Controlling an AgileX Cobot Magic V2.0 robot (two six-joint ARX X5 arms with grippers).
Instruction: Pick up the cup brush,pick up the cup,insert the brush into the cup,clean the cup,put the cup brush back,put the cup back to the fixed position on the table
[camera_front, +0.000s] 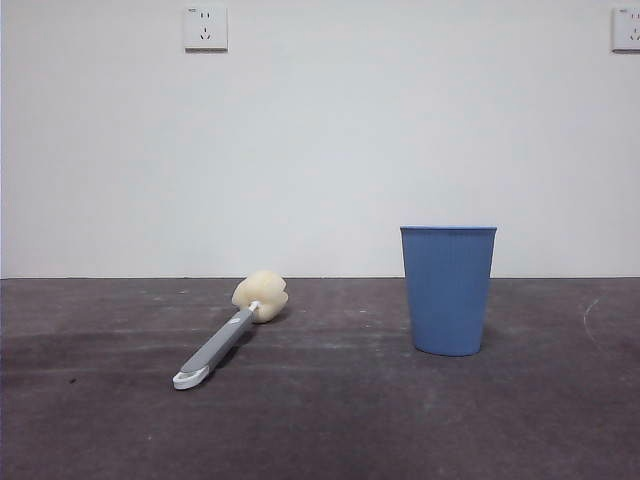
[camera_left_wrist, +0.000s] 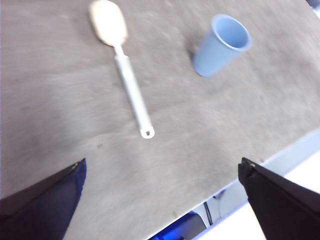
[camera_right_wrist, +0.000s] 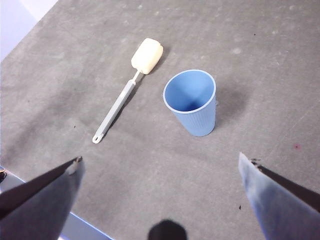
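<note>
The cup brush (camera_front: 228, 338) lies flat on the table (camera_front: 320, 420), left of centre, its cream sponge head toward the wall and its white looped tip toward the front. The blue ribbed cup (camera_front: 448, 289) stands upright to its right, empty. Both arms hang high above the table and neither shows in the front view. The left gripper (camera_left_wrist: 162, 192) is open above the table's near edge, with the cup brush (camera_left_wrist: 125, 65) and cup (camera_left_wrist: 221, 46) well beyond it. Open too, the right gripper (camera_right_wrist: 160, 192) hovers over the table with the cup (camera_right_wrist: 192, 101) and cup brush (camera_right_wrist: 126, 92) below it.
A plain white wall with two sockets (camera_front: 205, 28) stands behind the table. The table's near edge (camera_left_wrist: 280, 160) shows in the left wrist view, and an edge (camera_right_wrist: 30, 35) runs along the far side of the brush in the right wrist view.
</note>
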